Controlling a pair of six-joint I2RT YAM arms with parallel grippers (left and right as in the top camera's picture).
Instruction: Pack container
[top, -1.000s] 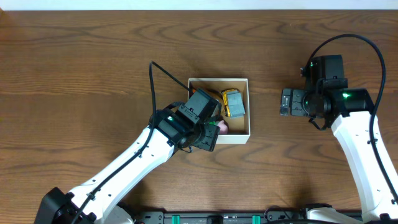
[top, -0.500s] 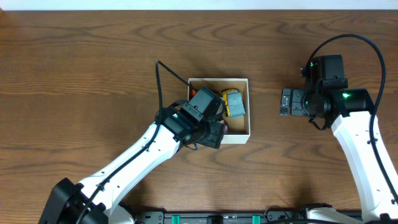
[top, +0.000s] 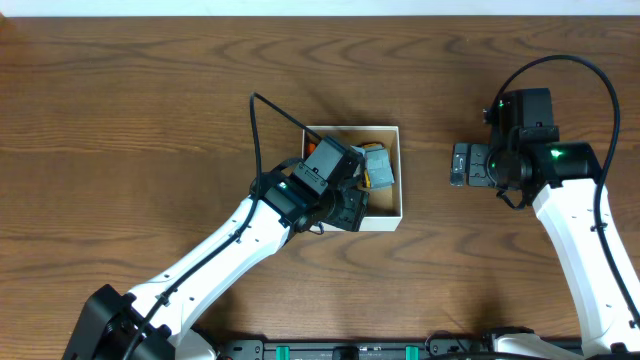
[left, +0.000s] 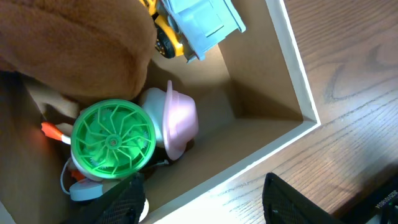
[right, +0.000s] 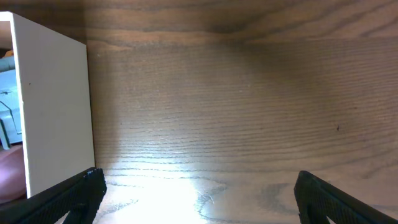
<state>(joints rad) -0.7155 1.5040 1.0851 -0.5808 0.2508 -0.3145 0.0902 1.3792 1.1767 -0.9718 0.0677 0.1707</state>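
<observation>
The container (top: 401, 185) is a white-walled cardboard box with a tan inside, at the table's middle. In the left wrist view, the container (left: 291, 68) holds a green fan-faced toy (left: 114, 142), a pink toy (left: 179, 119), a brown plush (left: 74, 50) and a yellow and grey-blue truck (left: 200, 23). The truck also shows in the overhead view (top: 377, 165). My left gripper (top: 345, 207) is open and empty over the box's front left corner; in its wrist view its fingers (left: 205, 202) straddle the front wall. My right gripper (top: 460, 163) is open and empty, right of the box.
The brown wooden table (top: 150, 110) spreads around the box. In the right wrist view the box's white outer wall (right: 56, 106) stands at the left, with bare wood (right: 236, 112) ahead of my open right fingers (right: 199, 193). The left arm's black cable (top: 262, 115) arches left of the box.
My left gripper has shifted right and a little back over the box's front left corner, covering the pink and green toys from above. The right arm has not moved.
</observation>
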